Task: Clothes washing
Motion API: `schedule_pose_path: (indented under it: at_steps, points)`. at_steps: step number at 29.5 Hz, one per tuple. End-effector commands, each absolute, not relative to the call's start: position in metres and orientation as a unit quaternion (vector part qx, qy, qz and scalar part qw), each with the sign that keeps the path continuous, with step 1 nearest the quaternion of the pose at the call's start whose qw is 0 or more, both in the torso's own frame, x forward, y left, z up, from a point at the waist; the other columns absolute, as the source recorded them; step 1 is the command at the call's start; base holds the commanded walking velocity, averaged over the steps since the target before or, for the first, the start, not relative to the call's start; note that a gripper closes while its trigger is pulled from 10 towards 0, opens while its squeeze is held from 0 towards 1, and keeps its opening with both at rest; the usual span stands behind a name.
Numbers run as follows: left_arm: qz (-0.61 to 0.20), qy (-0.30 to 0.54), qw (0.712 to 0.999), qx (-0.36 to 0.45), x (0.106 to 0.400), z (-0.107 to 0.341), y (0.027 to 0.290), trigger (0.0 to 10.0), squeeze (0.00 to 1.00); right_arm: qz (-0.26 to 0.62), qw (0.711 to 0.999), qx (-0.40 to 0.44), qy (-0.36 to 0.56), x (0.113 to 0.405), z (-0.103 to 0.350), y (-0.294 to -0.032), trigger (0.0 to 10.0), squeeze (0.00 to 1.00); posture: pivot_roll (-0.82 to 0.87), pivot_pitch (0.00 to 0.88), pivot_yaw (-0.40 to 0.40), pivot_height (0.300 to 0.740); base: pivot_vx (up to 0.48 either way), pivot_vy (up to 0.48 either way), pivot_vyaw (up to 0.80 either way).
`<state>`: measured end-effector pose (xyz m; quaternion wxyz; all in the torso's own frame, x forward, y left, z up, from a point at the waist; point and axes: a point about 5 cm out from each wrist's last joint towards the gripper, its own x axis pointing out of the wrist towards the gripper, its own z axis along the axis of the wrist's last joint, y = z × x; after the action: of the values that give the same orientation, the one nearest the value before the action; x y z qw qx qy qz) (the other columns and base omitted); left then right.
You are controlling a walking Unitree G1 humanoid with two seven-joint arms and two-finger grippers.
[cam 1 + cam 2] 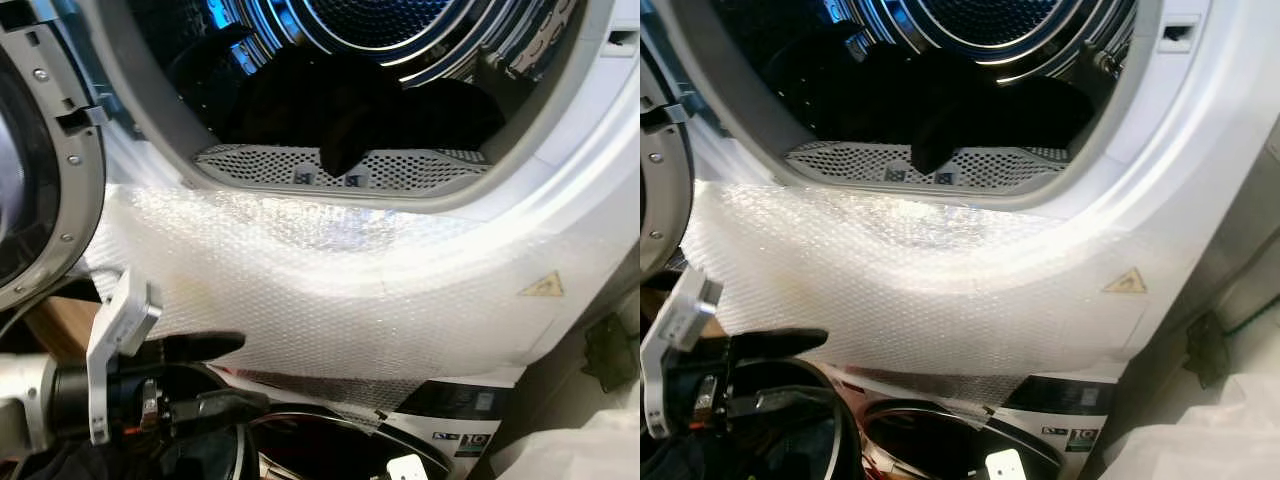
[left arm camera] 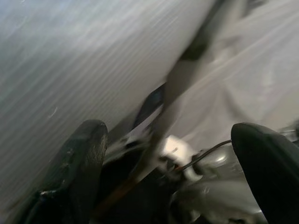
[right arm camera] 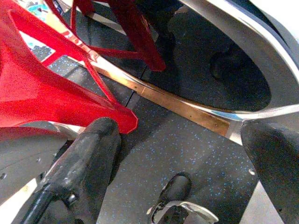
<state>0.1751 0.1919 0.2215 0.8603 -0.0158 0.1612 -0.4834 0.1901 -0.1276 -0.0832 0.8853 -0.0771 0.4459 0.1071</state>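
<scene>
**Left claw open below the loaded drum**

The left claw (image 1: 225, 375) hangs low at the robot's left, its two black fingers (image 1: 205, 346) spread apart with nothing between them. It sits in front of the lower edge of a sheet of bubble wrap (image 1: 330, 290), and its wrist view shows the same gap between the fingers, blurred, with pale wrap beyond. A white bracket (image 1: 118, 345) stands up from the wrist just behind the fingers.

The bubble wrap covers the white front panel (image 1: 590, 200) of the upper machine, from the rim of the opening down to the top of a second machine below. A yellow warning triangle (image 1: 541, 286) shows on the panel to the right. Under the claw lies a round black tub with dark clothes in it, and to its right the dark round door (image 1: 340, 445) of the lower machine, with a label strip (image 1: 455, 430) beside it.

Above the wrap, the drum (image 1: 400, 30) stands open. Dark clothes (image 1: 350, 110) lie heaped inside, and one piece droops over the perforated grey lip (image 1: 400, 172) at the front of the opening. The open door (image 1: 40, 180) hangs at the left, its grey ring close to the claw's arm.

The right claw (image 3: 182, 154) is also open, its fingers (image 3: 84, 163) wide apart over a dark speckled floor (image 3: 187, 135). A red plastic frame (image 3: 42, 79) lies beside one finger, and a metal strip (image 3: 182, 109) crosses the floor.
</scene>
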Motion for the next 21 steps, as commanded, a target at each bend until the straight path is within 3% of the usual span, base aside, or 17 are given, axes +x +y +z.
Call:
schedule_pose_path:
  at_steps: [1,2,3,5,9,12,17,21]
  points:
    - [-0.448,0.168,0.878,0.012,0.17,0.219,0.194,10.0,1.0,0.113,0.88,-0.079,0.455,0.186,-0.085,-0.124,10.0,0.0,0.32,0.0,0.095,0.74,0.0,0.0,0.0]
    - [-0.448,0.168,0.878,0.012,0.17,0.219,0.194,10.0,1.0,0.113,0.88,-0.079,0.455,0.186,-0.085,-0.124,10.0,0.0,0.32,0.0,0.095,0.74,0.0,0.0,0.0]
    - [-0.383,0.196,0.902,0.017,0.168,0.201,0.201,10.0,1.0,0.119,0.877,-0.085,0.458,0.184,-0.086,-0.124,10.0,0.0,0.33,0.0,0.092,0.74,0.0,0.0,0.0]
    - [-0.309,0.221,0.925,-0.001,0.167,0.184,0.209,10.0,1.0,0.122,0.876,-0.088,0.459,0.184,-0.087,-0.124,10.0,0.0,0.34,0.0,0.085,0.74,0.0,0.0,0.0]
    - [-0.223,0.263,0.939,-0.015,0.166,0.164,0.22,10.0,1.0,0.127,0.875,-0.093,0.458,0.185,-0.086,-0.124,10.0,0.0,0.35,0.0,0.082,0.74,0.0,0.0,0.0]
    - [-0.111,0.305,0.946,-0.024,0.165,0.142,0.238,10.0,1.0,0.129,0.874,-0.096,0.458,0.185,-0.086,-0.125,10.0,0.0,0.36,0.0,0.072,0.74,0.0,0.0,0.0]
    - [-0.064,0.342,0.937,-0.018,0.156,0.121,0.25,10.0,1.0,0.137,0.871,-0.105,0.459,0.185,-0.086,-0.126,10.0,0.0,0.38,0.0,0.052,0.74,0.0,0.0,0.0]
    - [-0.137,0.401,0.906,-0.002,0.138,0.107,0.242,10.0,1.0,0.142,0.87,-0.111,0.459,0.187,-0.085,-0.127,10.0,0.0,0.39,0.0,0.039,0.74,0.0,0.0,0.0]
